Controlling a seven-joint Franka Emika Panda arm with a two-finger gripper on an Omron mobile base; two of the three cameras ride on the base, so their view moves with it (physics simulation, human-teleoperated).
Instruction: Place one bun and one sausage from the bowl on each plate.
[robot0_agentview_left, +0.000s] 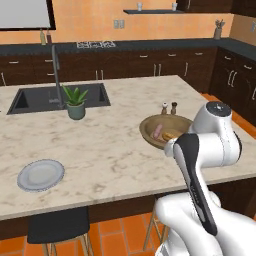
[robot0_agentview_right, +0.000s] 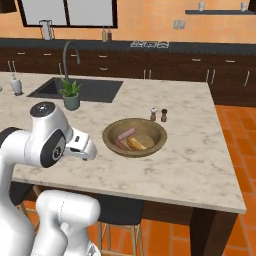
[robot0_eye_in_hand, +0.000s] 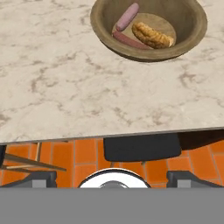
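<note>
My gripper (robot0_eye_in_hand: 113, 179) is hanging off the marble counter's (robot0_agentview_left: 115, 145) edge above a dark stool (robot0_eye_in_hand: 142, 147); I cannot tell its jaw state. The wooden bowl (robot0_eye_in_hand: 192, 33) is holding two sausages (robot0_eye_in_hand: 127, 16) and a bun (robot0_eye_in_hand: 152, 36), beside salt and pepper shakers (robot0_agentview_right: 158, 114). One grey plate (robot0_agentview_left: 41, 175) is sitting far left.

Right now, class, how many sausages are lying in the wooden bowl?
2. One sausage lies at the left side of the wooden bowl in the hand view; the other sausage lies beside the bun, partly under it. More could be hidden.

Orange walls (robot0_agentview_left: 100, 20) (dark cabinets (robot0_agentview_left: 165, 62))
</note>
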